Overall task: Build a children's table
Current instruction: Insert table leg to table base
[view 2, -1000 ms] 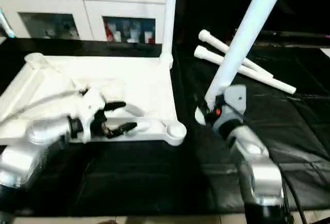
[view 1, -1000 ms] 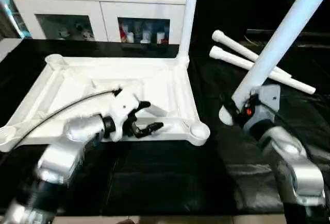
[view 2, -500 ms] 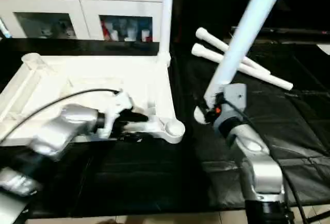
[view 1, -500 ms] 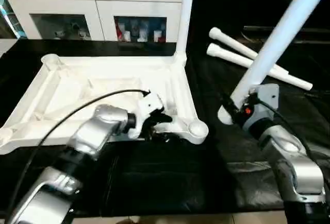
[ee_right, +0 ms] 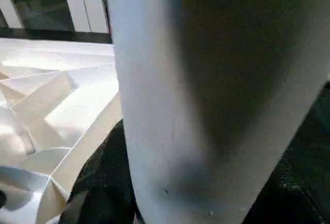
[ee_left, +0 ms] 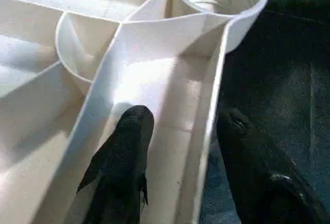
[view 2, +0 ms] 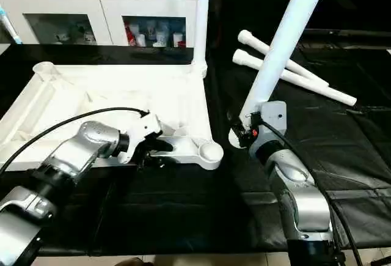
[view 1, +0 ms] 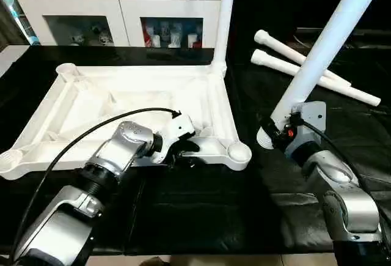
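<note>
Take the upturned table top (view 1: 122,104) as your landmark: it lies ribbed side up on the black cloth (view 1: 201,211). Behind it stands a white cabinet (view 1: 119,9) with glass doors and small items inside. One leg (view 1: 223,18) stands upright in the top's far right corner socket. Two more legs (view 1: 311,76) lie side by side on the cloth, off to the right of the top and a little behind it.

Your left gripper (view 1: 186,153) sits at the top's near edge, just left of the near right corner socket (view 1: 238,151). In the left wrist view its fingers (ee_left: 121,157) straddle the rim wall, one inside the tray, one outside over the cloth, still open but closing on that edge.

Your right gripper (view 1: 278,133) is to the right of that same corner, clamped around the thick end of a fourth leg (view 1: 333,40), which leans up and away to the right. Its lower end (view 1: 264,139) hangs just beside the socket, apart from it.
</note>
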